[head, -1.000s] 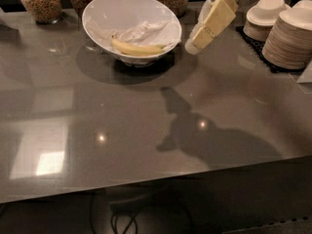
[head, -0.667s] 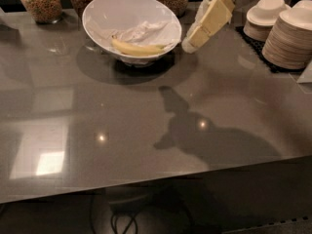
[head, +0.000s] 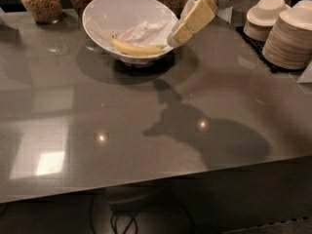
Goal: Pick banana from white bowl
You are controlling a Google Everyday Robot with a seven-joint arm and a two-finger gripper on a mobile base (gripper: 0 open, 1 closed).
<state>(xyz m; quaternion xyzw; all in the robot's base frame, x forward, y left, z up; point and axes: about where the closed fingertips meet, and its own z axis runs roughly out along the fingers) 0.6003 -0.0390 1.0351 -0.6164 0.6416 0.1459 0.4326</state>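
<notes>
Banana (head: 136,48): position off the gripper? (K.)

Gripper (head: 175,37) hangs at the right rim of the white bowl (head: 105,13), tip angled down and left, just beside the fruit's right end. No contact that I can see. Spread or closed: spread wide. Nothing seen in its grip. Banana lies flat along the bowl's near inner wall, crumpled white paper (head: 141,31) just behind it. (M.)

Handling? (K.)

My read: light, soft under the peel, bruises if pinched hard. It is curved and smooth-skinned, so it may roll against the glossy wall. Take it across the middle, the narrow way, with a gentle close. A bump on the rim could shift the bowl. (M.)

Hidden? (K.)

Arm cut off at the top edge. Banana's underside not visible, and whether the paper touches it is unclear. Farther out on the grey table (head: 146,150): jars (head: 43,1) behind the bowl, tops cropped. Stacked small bowls (head: 265,13) and plates (head: 287,43) sit right, well apart. (M.)
</notes>
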